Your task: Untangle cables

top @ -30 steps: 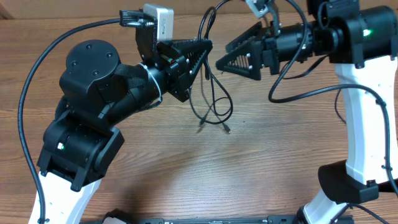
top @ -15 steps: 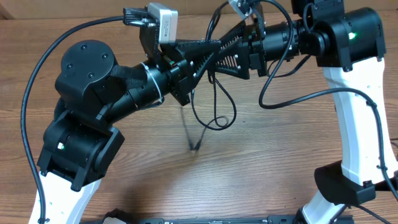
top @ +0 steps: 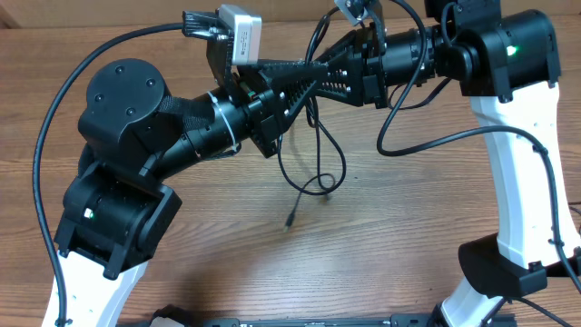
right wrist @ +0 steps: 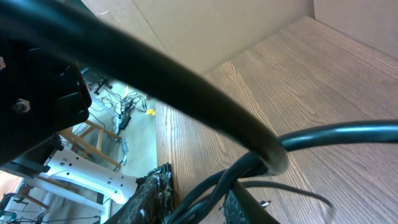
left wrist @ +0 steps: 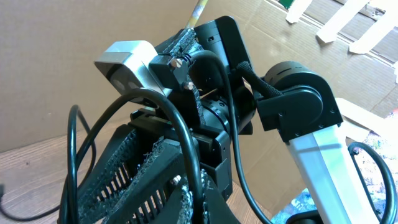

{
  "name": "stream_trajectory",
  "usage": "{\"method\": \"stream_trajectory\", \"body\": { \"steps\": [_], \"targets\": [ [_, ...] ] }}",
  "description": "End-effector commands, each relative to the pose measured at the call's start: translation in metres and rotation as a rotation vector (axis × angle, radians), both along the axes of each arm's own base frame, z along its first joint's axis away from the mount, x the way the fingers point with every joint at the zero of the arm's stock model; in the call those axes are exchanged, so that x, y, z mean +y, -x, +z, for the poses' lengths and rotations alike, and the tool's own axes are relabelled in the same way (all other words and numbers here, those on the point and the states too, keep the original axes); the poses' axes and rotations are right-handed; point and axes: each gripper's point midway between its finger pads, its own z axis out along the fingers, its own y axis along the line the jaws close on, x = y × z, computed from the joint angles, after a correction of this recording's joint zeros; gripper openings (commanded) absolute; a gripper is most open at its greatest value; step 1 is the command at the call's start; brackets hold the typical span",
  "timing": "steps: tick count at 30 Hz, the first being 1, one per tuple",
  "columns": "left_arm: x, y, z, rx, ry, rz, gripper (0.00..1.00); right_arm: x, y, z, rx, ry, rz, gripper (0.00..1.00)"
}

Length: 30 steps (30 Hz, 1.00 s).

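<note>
Where the grippers meet: at about twelve o'clock of the table (top: 408, 227), raised above the wood, tip against tip.
Left gripper (top: 292, 80): reaches in from nine o'clock; its fingers are pressed together, and the cables (top: 318, 173) hang from between them, so it is pinching the cords.
Right gripper (top: 320, 73): reaches in from three o'clock, its tip overlapping the left one in the overhead view.
Right fingers (right wrist: 152, 196): in the right wrist view they stand a little apart with thin strands running through the gap; whether they clamp the strands cannot be told.
Cables, place: just toward six o'clock of the meeting point, near the table's centre.
Cables, look: thin black cords, far slimmer than the fingers, dropping from the pinch as several strands that cross one another.
Cables, lower part: the strands close into a loose loop hanging in the air, well above the wood.
Plug tip (top: 289, 221): a small dark end on a single strand, trailing toward seven o'clock of the loop.
</note>
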Motion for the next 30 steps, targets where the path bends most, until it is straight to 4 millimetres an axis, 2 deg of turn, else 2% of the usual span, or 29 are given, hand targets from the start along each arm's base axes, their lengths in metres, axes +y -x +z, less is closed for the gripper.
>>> {"method": "stream_trajectory", "body": {
  "steps": [1, 6, 8, 9, 11, 14, 15, 18, 20, 26, 27, 28, 30],
  "targets": [
    [0.0042, 0.0005, 0.0097, -0.025, 0.011, 0.019, 0.04, 0.001, -0.0009, -0.002, 0.01, -0.003, 0.006, 0.25],
    [0.0042, 0.0006, 0.0127, -0.034, 0.02, 0.019, 0.04, 0.001, -0.0008, -0.002, 0.011, -0.004, 0.006, 0.04],
    [0.0042, 0.0007, 0.0142, -0.037, 0.025, 0.018, 0.04, 0.0009, -0.0003, -0.0023, 0.019, -0.003, 0.005, 0.04],
    [0.0042, 0.0007, 0.0141, -0.036, 0.025, 0.018, 0.04, 0.0009, -0.0003, -0.0023, 0.019, -0.002, 0.005, 0.08],
    [0.0042, 0.0007, 0.0141, -0.033, 0.026, 0.018, 0.04, 0.0009, -0.0005, -0.0022, 0.017, -0.003, 0.005, 0.33],
    [0.0041, 0.0008, 0.0142, -0.025, 0.031, 0.017, 0.04, 0.001, -0.0006, -0.0021, 0.016, -0.003, 0.005, 0.36],
    [0.004, 0.0007, 0.014, -0.016, 0.036, 0.017, 0.04, 0.001, -0.0008, -0.0019, 0.014, -0.004, 0.005, 0.35],
    [0.0039, 0.0008, 0.0139, -0.016, 0.035, 0.017, 0.04, 0.001, -0.0009, -0.0018, 0.013, -0.004, 0.005, 0.13],
    [0.0039, 0.0008, 0.0139, -0.016, 0.035, 0.017, 0.04, 0.001, -0.0008, -0.0019, 0.014, -0.004, 0.005, 0.04],
    [0.0039, 0.0008, 0.0139, -0.016, 0.035, 0.017, 0.04, 0.001, -0.0008, -0.0019, 0.015, -0.004, 0.005, 0.04],
    [0.0039, 0.0008, 0.0139, -0.016, 0.035, 0.017, 0.04, 0.001, -0.0007, -0.0019, 0.015, -0.004, 0.005, 0.1],
    [0.0039, 0.0008, 0.014, -0.016, 0.036, 0.017, 0.04, 0.001, -0.0006, -0.002, 0.016, -0.004, 0.005, 0.34],
    [0.0039, 0.0008, 0.014, -0.01, 0.039, 0.017, 0.04, 0.0011, -0.0002, -0.0015, 0.016, -0.006, 0.008, 0.43]
  ]
}}
